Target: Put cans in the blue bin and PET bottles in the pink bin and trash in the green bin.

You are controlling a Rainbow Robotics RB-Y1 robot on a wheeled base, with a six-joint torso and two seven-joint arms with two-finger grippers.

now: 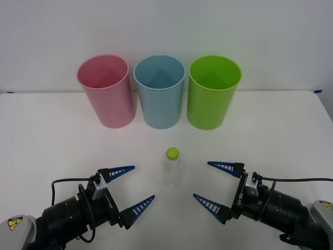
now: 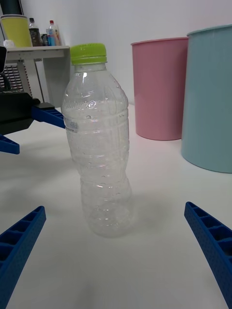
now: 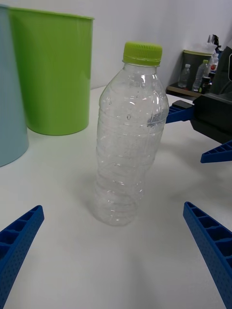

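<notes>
While the PET bottle (image 1: 174,167) stands upright and untouched on the white desk (image 1: 52,135), it sits between the two tools, in front of the row of bins and nearest the blue bin (image 1: 159,91). The left tool (image 1: 126,195) is spread wide, its blue ribbed fingers apart and holding nothing, low over the desk just beside the bottle. The right tool (image 1: 218,185) mirrors it on the other side, also spread wide and empty.

The bottle looks light, empty and thin-walled, with a narrow foot, so a glancing touch from one finger would probably tip it or send it rolling. If both tools close in together, they could collide or squeeze the bottle out sideways. A grip set too high near the lime-green cap (image 1: 173,153) may let the body swing; too hard a squeeze would likely buckle the plastic.

The pink bin (image 1: 105,91) stands on the left of the row, touching or nearly touching the blue one, with the green bin (image 1: 214,94) on the right. What can be seen of each bin's inside appears empty, though the very bottoms are partly hidden. A bottle carried low could knock a rim.
</notes>
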